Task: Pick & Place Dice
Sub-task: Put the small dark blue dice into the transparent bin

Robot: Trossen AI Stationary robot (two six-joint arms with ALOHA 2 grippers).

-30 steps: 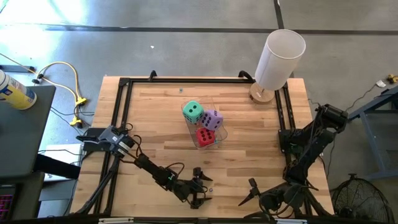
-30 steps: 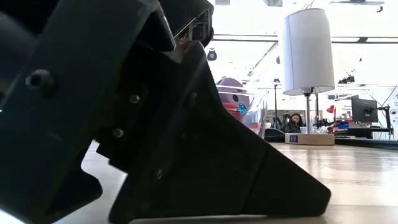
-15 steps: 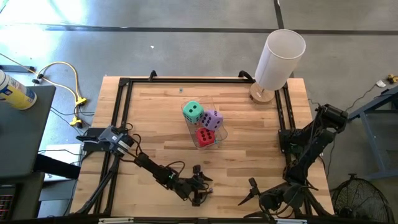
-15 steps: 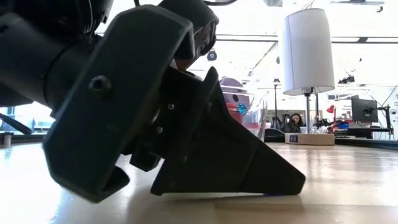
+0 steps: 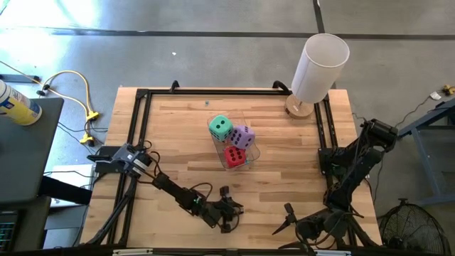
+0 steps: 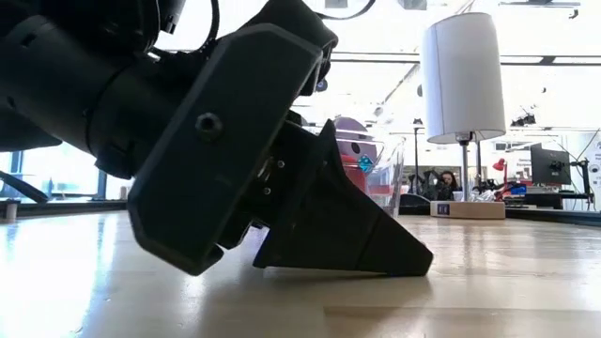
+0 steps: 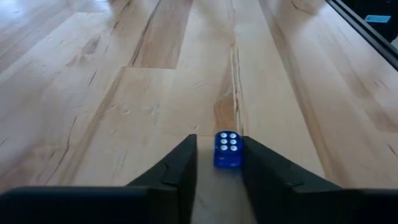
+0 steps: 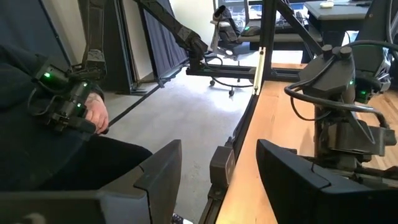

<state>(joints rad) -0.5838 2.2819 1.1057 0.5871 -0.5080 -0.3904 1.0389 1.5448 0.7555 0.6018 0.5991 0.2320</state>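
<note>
From above, the left gripper (image 5: 229, 215) lies low on the table's (image 5: 178, 135) near edge; green die (image 5: 221, 127), purple die (image 5: 242, 136) and red die (image 5: 235, 156) sit in the clear bin (image 5: 250, 155). The left wrist view shows a small blue die (image 7: 227, 149) between narrowing fingers (image 7: 180, 169), evidently for pickup. The right gripper (image 8: 217, 165), parked above the table's near edge, gapes empty.

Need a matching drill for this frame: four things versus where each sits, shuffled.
1. green soft die
2. red soft die
3. small blue die
4. white cylindrical lamp

A. between the left gripper fingers
B. far right corner of the wooden table
C. clear plastic bin, end nearest the arms
D. bin's far end

Pairs: 1-D, 2-C, 3-A, 4-B
</note>
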